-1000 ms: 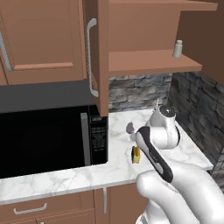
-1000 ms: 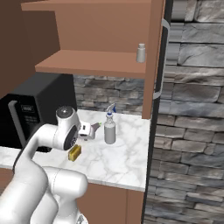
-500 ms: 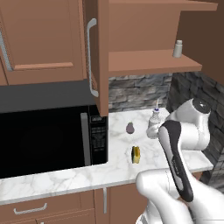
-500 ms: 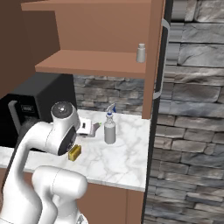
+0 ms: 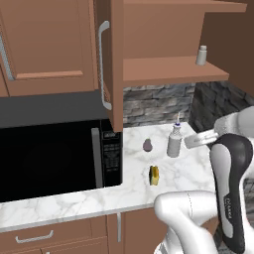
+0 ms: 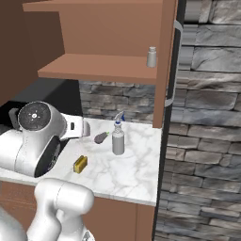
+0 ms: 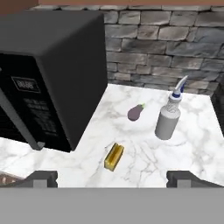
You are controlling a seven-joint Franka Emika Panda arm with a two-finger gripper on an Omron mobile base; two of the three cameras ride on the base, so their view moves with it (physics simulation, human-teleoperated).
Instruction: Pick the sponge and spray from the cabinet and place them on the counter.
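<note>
The spray (image 5: pixel 174 141) (image 6: pixel 118 139) (image 7: pixel 169 120) stands upright on the white marble counter (image 5: pixel 191 171) (image 6: pixel 134 169), with nothing holding it. The yellow and green sponge (image 5: pixel 154 175) (image 6: pixel 80 164) (image 7: pixel 114 156) lies on the counter in front of it, nearer the front edge. My gripper (image 7: pixel 112 178) hovers above the counter's near part, back from both things. It is open, with its two dark fingertips (image 7: pixel 41 178) wide apart and nothing between them. The brown cabinet (image 5: pixel 117 74) (image 6: pixel 108 66) hangs open above, its door swung out.
A small dark purple egg-shaped object (image 5: pixel 147 145) (image 7: pixel 136 112) lies left of the spray. A black microwave (image 5: pixel 54 154) (image 7: pixel 48 74) takes up the counter's left side. A small white shaker (image 5: pixel 201 55) (image 6: pixel 151 57) stands on the cabinet shelf. A stone wall backs the counter.
My hand has drawn back and away from the spray, which stays upright on the counter. The sponge has not moved.
</note>
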